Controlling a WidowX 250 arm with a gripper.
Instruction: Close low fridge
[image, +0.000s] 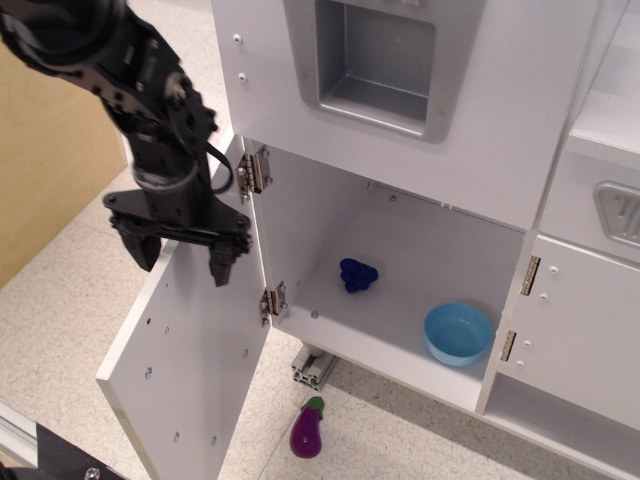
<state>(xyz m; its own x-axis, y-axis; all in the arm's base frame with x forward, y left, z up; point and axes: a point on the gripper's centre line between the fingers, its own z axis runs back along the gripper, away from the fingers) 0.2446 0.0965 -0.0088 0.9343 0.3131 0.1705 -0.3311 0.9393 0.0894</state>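
Note:
The low fridge (420, 250) is a white compartment standing open. Its flat white door (195, 360) hangs wide open to the left on two silver hinges (253, 172). The door's handle is hidden on its far face. Inside lie a dark blue object (358, 274) and a light blue bowl (458, 333). My black gripper (183, 255) is open and empty, fingers pointing down, over the upper part of the door's inner face, just left of the hinges. I cannot tell whether the fingers touch the door.
The white panel with a grey recessed dispenser (375, 60) is above the compartment. A smaller white cabinet door (585, 330) is at the right. A purple toy eggplant (308, 430) lies on the floor below the fridge. A wooden panel (50, 170) stands at the left.

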